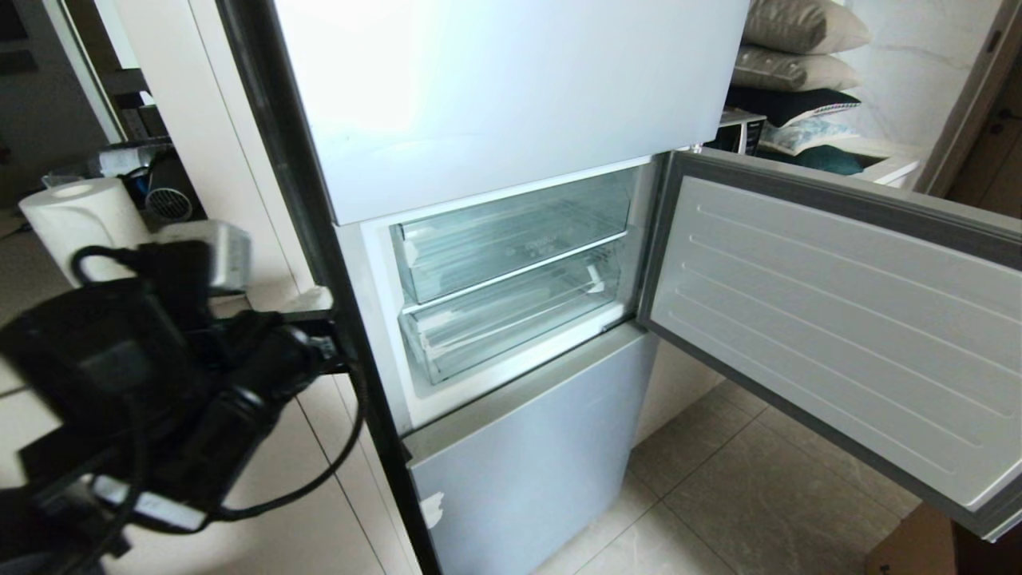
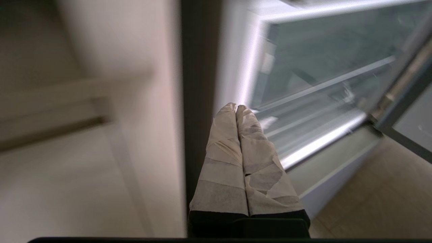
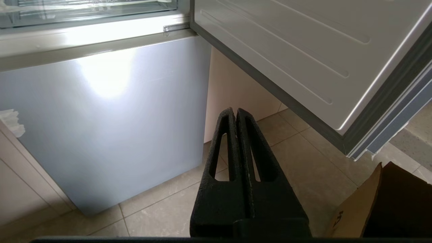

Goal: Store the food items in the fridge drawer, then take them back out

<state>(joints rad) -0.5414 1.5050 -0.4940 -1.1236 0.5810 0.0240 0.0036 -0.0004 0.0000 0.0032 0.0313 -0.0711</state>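
Head view first: the fridge stands with its middle door swung wide to the right, and two clear drawers sit pushed in, one above the other. The fridge drawer is the lower one, closed under the upper drawer. No food items in sight. The left arm hangs at the fridge's black side edge, beside a paper towel roll.

Over to the left wrist view: the left claw is clenched, its tape-wrapped fingers pressed together on nothing, tips level with the compartment's white frame.

Right wrist view: the right claw is clenched and empty too, low before the bottom door panel, over the tiled floor, with a cardboard box near.
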